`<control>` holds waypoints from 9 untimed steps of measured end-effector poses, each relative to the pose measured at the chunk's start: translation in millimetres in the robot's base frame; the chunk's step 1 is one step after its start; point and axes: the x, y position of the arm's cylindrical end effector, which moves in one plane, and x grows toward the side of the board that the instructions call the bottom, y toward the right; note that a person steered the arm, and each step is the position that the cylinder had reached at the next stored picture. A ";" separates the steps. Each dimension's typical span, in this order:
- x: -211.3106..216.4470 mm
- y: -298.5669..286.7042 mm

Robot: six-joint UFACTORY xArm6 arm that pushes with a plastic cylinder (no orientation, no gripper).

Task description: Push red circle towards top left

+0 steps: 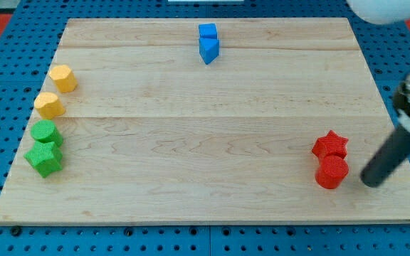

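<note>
The red circle [332, 172] sits near the board's lower right. A red star [331, 145] lies just above it, touching or nearly touching. My tip [371, 180] is the lower end of the dark rod coming in from the view's right edge. It rests on the board just right of the red circle, with a small gap between them.
A blue cube [207, 31] and a blue triangle-like block [209, 50] sit at top centre. Two yellow blocks [62, 77] [49, 105] and two green blocks [45, 133] [45, 158] line the left edge of the wooden board [205, 142].
</note>
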 end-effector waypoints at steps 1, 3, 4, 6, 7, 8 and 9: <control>-32.8 -91.1; 11.8 -48.6; 0.1 -124.2; 14.1 -163.1; 8.3 -202.9; -54.3 -217.2; -117.0 -231.3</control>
